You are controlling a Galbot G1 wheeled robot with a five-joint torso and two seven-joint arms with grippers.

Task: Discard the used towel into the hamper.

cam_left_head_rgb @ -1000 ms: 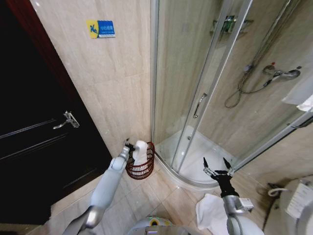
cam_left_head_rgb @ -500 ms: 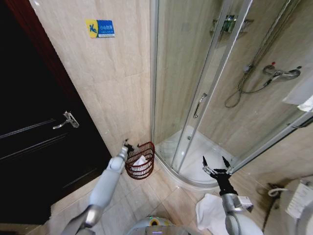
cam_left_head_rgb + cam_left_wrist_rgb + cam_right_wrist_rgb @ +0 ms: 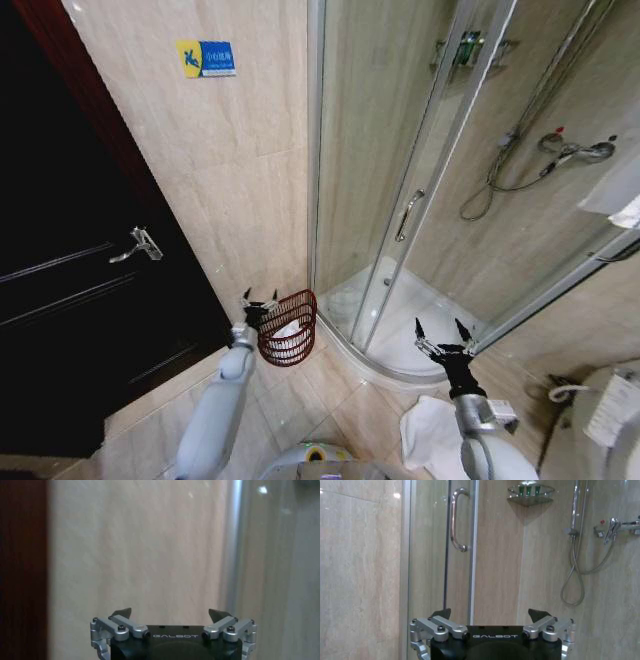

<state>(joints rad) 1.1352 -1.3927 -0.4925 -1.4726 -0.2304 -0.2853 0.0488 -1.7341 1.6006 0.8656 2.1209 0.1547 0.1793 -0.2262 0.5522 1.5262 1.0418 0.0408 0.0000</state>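
The hamper [image 3: 288, 338] stands on the tiled floor [image 3: 300, 410] in the corner where the beige wall meets the glass shower enclosure [image 3: 400, 200], beside the dark door [image 3: 80, 290]; a white towel [image 3: 287, 329] lies inside it, below the rim, so the discard looks done. The left hand [image 3: 260, 303] hovers just beside the hamper's rim on the door side, its fingers spread and holding nothing; in the left wrist view the same hand [image 3: 170, 612] faces bare wall tile with an empty gap between its tips, which fits a hand that has let go and stands clear of the basket rather than one reaching in. The right hand [image 3: 446, 340] is raised in front of the shower tray, also spread and empty, well apart from the hamper and seemingly idle; its wrist view looks past the hand [image 3: 490, 612] at the shower door handle [image 3: 456, 519]. A second white cloth [image 3: 428, 432] lies on the floor near the right arm, away from the hamper.
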